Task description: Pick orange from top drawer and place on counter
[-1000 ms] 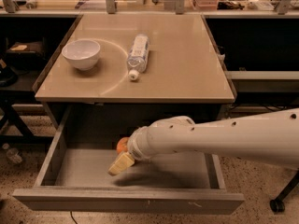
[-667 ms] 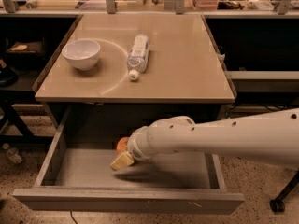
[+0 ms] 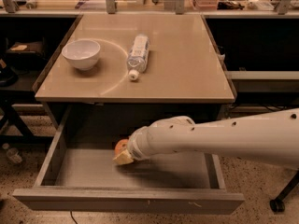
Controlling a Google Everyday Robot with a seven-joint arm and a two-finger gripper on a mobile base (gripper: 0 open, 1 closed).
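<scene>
The orange (image 3: 120, 145) lies on the grey floor of the open top drawer (image 3: 84, 171), near its middle, and only its top left part shows. My gripper (image 3: 123, 157) is down inside the drawer, right at the orange's front and right side, and covers the rest of it. I cannot tell whether it is touching or holding the fruit. My white arm (image 3: 219, 136) reaches in from the right. The beige counter (image 3: 182, 64) lies above the drawer.
A white bowl (image 3: 81, 53) stands at the counter's left. A clear plastic bottle (image 3: 138, 54) lies on its side near the middle. The drawer's front panel (image 3: 126, 201) and low sides enclose the gripper. Dark shelves flank the counter.
My gripper has moved a little toward the back of the drawer, closer against the orange. The orange has stayed in place.
</scene>
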